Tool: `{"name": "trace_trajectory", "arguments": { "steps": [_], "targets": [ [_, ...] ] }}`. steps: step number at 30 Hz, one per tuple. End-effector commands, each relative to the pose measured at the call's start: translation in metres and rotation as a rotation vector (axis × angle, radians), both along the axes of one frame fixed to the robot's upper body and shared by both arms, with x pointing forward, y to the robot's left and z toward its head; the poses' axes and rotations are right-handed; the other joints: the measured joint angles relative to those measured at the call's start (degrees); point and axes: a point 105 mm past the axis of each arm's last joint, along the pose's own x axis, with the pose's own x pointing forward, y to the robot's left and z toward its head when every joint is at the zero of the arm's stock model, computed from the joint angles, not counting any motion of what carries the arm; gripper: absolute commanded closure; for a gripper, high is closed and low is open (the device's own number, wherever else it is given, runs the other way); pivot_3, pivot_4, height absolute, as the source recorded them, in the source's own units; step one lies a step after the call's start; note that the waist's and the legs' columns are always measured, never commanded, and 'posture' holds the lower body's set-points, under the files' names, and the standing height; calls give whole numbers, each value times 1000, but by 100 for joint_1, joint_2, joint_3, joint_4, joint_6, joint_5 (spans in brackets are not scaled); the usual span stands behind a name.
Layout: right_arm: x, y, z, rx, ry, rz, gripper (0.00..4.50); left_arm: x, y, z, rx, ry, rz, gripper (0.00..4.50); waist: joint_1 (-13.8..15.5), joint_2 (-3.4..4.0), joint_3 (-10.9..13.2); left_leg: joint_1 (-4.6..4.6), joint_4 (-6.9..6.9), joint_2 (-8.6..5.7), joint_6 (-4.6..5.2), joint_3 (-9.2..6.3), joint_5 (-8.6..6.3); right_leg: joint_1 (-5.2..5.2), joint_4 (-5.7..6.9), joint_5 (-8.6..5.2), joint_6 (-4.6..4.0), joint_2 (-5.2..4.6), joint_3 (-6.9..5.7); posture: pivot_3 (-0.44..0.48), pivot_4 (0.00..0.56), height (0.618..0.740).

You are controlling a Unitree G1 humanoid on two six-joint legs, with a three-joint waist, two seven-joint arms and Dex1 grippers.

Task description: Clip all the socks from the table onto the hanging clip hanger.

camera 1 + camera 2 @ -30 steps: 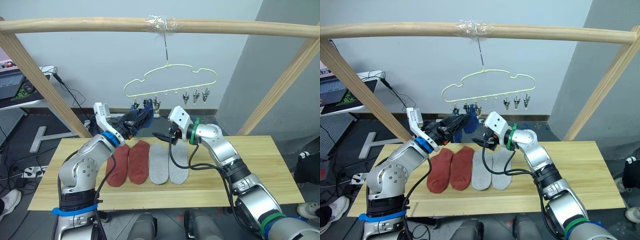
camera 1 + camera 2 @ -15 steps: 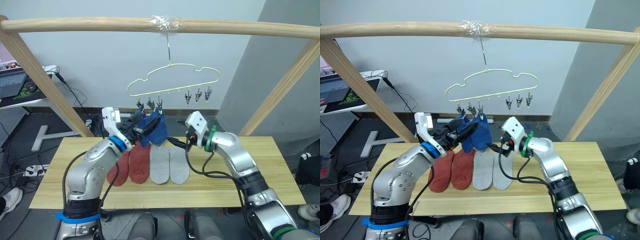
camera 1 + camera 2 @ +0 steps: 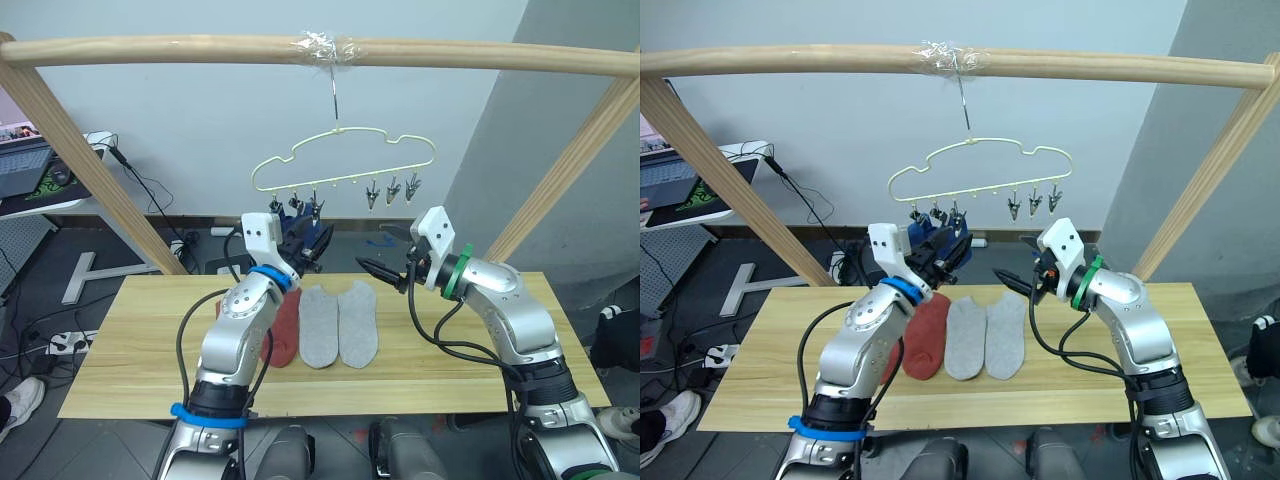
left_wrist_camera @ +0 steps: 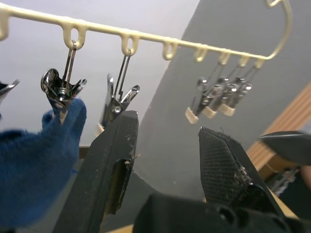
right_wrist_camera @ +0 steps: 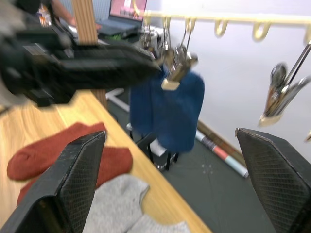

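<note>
— Socks first: where are they?

— Two light grey ankle socks (image 3: 338, 323) lie side by side on the long light-wood plank table (image 3: 120, 365), toes toward the robot. Just left of them a rust-red sock (image 3: 925, 335) shows, partly hidden by the left arm; the right wrist view shows two red ones (image 5: 58, 150) beside the grey. Blue knit socks (image 5: 167, 114) hang from the left-hand clips of the thin pale-yellow wire hanger with the cloud outline (image 3: 345, 160), whose hook hangs from the round wooden pole (image 3: 150, 48) at a patch of clear tape (image 3: 325, 45).

— And the other clips?

— Three small metal clips (image 3: 392, 190) dangle bare at the right end of the bar.

— Left gripper?

— The left gripper (image 4: 167, 150) is raised just under the clips holding the blue socks, its black fingers (image 4: 112, 160) spread with nothing between them; a blue sock edge (image 4: 34, 155) hangs just beside one finger.

— Right gripper?

— The right gripper (image 3: 372, 267) hovers above the table's far edge, right of the blue socks, pointing toward them. Its fingers (image 5: 73, 179) stand wide apart, empty
</note>
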Motion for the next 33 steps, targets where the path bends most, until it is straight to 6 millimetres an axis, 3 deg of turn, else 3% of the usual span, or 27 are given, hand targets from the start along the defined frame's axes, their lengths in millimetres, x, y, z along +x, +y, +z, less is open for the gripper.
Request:
{"name": "trace_trajectory", "arguments": {
  "steps": [1,11,21,33],
  "targets": [
    [-3,-1,19,20,-60,6,0,8,3,7,-2,-51,51,2194,-1,0,0,0,0,1,0,5,0,-1,1,0,0,-1,2,7,156,740],
    [-3,-2,29,35,-86,2,0,21,5,1,-6,-49,102,2194,-2,0,0,1,1,2,1,22,0,-3,2,0,1,0,2,-7,152,740],
    [0,-5,32,30,-95,-15,0,43,-1,14,-12,-82,118,2194,-11,0,0,1,2,1,1,24,0,-3,4,1,2,2,1,-20,152,740],
    [3,-8,33,29,-99,-30,0,40,-14,19,33,-134,58,2194,-18,0,0,2,2,2,1,26,0,-4,5,2,2,2,1,-26,155,740]
  ]
}}
